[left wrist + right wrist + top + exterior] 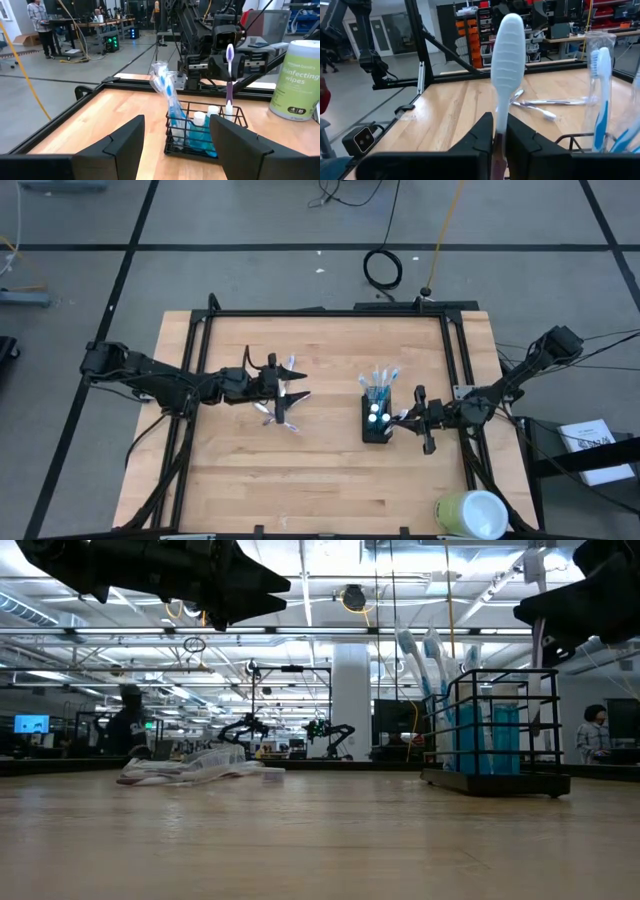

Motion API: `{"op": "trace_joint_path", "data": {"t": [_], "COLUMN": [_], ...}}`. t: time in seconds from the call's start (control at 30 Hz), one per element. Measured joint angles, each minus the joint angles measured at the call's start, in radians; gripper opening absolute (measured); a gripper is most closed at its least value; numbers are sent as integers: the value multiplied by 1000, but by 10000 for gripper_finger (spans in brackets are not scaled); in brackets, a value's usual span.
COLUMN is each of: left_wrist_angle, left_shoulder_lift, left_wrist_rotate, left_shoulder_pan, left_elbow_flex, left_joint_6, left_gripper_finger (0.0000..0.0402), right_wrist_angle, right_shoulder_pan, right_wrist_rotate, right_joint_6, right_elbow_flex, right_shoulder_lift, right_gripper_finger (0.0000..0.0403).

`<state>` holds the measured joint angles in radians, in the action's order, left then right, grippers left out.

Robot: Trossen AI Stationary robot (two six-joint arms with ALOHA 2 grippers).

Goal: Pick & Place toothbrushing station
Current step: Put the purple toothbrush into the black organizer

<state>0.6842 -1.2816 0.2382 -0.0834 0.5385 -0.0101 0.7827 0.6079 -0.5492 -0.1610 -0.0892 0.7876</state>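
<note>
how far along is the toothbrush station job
Partly done. The black wire holder already has wrapped blue-and-white toothbrushes and white-capped tubes standing in it. In hand: the right gripper is shut on a purple-handled toothbrush held upright with its lower end already in the holder. Left: loose toothbrushes lie on the table under the open left gripper.

We reach our left arm in from the table's left edge, the left gripper (pixel 283 395) raised off the surface with its fingers (pixel 125 137) spread apart. Our right arm comes in from the right edge, the right gripper (pixel 408 418) raised too, its fingers (pixel 481 137) pinched together on a toothbrush (pixel 506 65).
</note>
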Motion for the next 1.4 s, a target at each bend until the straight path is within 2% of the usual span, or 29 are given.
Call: {"op": "trace_joint_path", "data": {"t": [0.23, 0.6, 1.07, 1.23, 1.4], "left_wrist_angle": [0, -1, -11, -36, -39], "left_shoulder_lift": [0, 0, 0, 0, 0], "left_wrist_rotate": [0, 0, 0, -12, -68], "left_shoulder_pan": [0, 9, 21, 20, 19], "left_elbow_flex": [0, 1, 1, 1, 1], "left_joint_6": [0, -1, -21, -26, -76], "left_gripper_finger": [227, 227, 227, 227, 227], "right_wrist_angle": [-1, 5, 70, 179, 277], "right_shoulder_pan": [0, 0, 0, 1, 2], "right_wrist_rotate": [0, 29, 30, 30, 29], "right_joint_6": [-20, -59, -64, 0, 98], "right_elbow_flex": [8, 10, 10, 10, 10], "right_shoulder_lift": [8, 91, 94, 92, 56], "right_gripper_finger": [19, 17, 138, 155, 157]}}
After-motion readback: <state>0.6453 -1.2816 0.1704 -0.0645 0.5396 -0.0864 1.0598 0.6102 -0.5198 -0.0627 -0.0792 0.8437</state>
